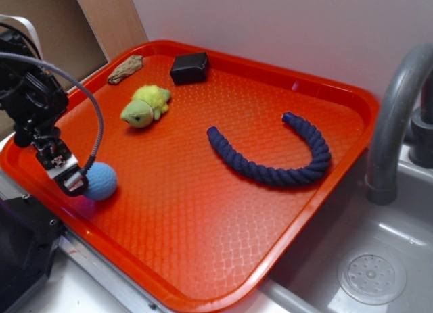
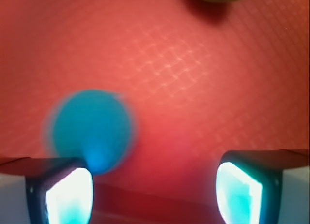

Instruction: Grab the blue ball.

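Blue ball (image 1: pixel 102 180): seated on the red tray (image 1: pixel 203 245) near its left edge; blurred in the wrist view.
Gripper (image 2: pixel 154 190): jaws spread wide, nothing pinched; ball seen just ahead of the left finger (image 2: pixel 60 190), off-centre in the gap.
Other items: green plush (image 1: pixel 145 105), navy rope (image 1: pixel 274 165), black box (image 1: pixel 189 67) further back on the tray.

A black arm (image 1: pixel 27 97) is seen with a grey cable (image 1: pixel 91 117) looped beside it, and black-framed fingers (image 2: pixel 60 195) with pale, glossy inner pads are shown.
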You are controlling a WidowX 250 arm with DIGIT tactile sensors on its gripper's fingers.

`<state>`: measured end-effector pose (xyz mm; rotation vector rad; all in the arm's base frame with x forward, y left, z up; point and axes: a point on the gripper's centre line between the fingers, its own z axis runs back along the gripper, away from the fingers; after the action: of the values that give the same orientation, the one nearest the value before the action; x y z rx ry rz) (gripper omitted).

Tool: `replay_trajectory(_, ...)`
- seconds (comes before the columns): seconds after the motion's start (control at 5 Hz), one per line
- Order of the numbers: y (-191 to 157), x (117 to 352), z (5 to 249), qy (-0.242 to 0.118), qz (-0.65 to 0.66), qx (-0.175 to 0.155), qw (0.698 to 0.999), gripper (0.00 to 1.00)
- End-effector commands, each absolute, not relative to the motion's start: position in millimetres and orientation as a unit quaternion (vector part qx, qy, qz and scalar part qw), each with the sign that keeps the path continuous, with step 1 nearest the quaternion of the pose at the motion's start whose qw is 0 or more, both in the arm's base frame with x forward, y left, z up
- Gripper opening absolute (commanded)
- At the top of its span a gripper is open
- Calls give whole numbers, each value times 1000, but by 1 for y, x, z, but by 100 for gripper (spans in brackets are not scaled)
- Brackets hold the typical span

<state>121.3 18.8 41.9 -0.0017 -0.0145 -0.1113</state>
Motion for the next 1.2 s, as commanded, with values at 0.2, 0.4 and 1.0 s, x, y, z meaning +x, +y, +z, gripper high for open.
replay_trajectory(0.2, -6, 141, 45, -55, -108, -30, 992, 100)
replay_trajectory(0.4, -26, 148, 61, -81, -142, -43, 986, 100)
replay_trajectory(1.0, -53, 156, 34, -72, -150, -63, 984, 100)
